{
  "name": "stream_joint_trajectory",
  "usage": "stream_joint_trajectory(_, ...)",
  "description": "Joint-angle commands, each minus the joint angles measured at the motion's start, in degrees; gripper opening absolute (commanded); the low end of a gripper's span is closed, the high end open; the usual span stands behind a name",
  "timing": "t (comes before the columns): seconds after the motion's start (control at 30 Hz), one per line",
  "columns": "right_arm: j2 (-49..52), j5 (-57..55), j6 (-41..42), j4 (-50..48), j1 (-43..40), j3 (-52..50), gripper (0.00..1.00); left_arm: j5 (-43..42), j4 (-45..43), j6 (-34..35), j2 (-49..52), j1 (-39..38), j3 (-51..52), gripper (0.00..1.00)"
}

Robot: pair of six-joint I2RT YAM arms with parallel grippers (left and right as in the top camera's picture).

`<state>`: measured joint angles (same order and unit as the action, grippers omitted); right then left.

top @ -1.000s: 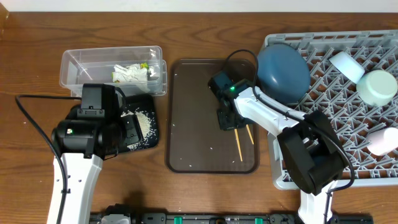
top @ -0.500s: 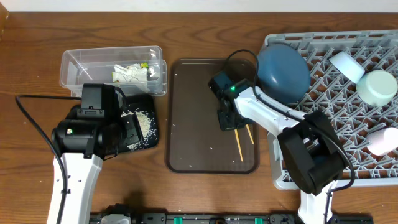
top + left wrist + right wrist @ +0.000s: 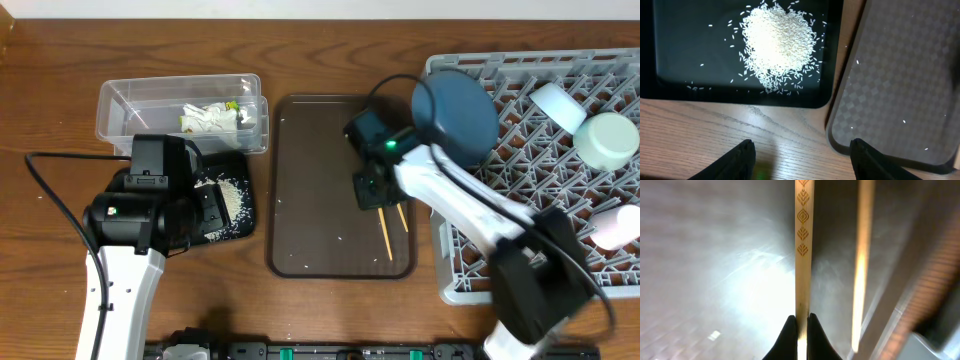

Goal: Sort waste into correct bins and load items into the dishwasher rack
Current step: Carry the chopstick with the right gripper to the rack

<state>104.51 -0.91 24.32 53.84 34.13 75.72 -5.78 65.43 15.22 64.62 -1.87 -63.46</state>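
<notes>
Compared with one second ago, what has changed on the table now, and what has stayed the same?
The right tool closed fully on one chopstick, and that arm's elbow swung away to the right. That chopstick is now lifted; the other still lies on the brown tray. The open left tool, rice and rack stayed put.

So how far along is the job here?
Done: rice lies in the black tray, tissue paper in the clear tub; the blue dish, pale bowl, mint bowl and cup sit in the rack. In hand: the right hand is shut on one chopstick just above the brown tray. Left: both chopsticks need racking.
</notes>
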Motion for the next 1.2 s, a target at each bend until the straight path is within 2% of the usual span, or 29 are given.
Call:
stream_joint_trajectory(0.0,-6.95,-0.37,-1.68,1.73,-1.51,0.28,0.01,0.48,0.11,0.11,0.22,0.35,0.13,0.64)
stream_joint_trajectory(0.27,-14.97,-6.86,-2.05,9.66,-8.81,0.28,0.01,0.48,0.11,0.11,0.22,0.35,0.13,0.64)
stream_joint_trajectory(0.47,-15.89,-7.5,-11.78,12.87,-17.77,0.28,0.01,0.48,0.09,0.11,0.22,0.35,0.13,0.64)
stream_joint_trajectory(0.67,-15.89,-7.54,-17.07,13.92,-24.44,0.24,0.01,0.48,0.09,0.11,0.22,0.35,0.13,0.64)
stream_joint_trajectory(0.93,-15.89,-14.27,-18.4,15.61,-28.13,0.17,0.01,0.48,0.09,0.11,0.22,0.35,0.13,0.64)
stream_joint_trajectory(1.17,-15.89,-15.74,-20.76,15.41,-30.08,-2.1,0.01,0.48,0.09,0.11,0.22,0.35,0.13,0.64)
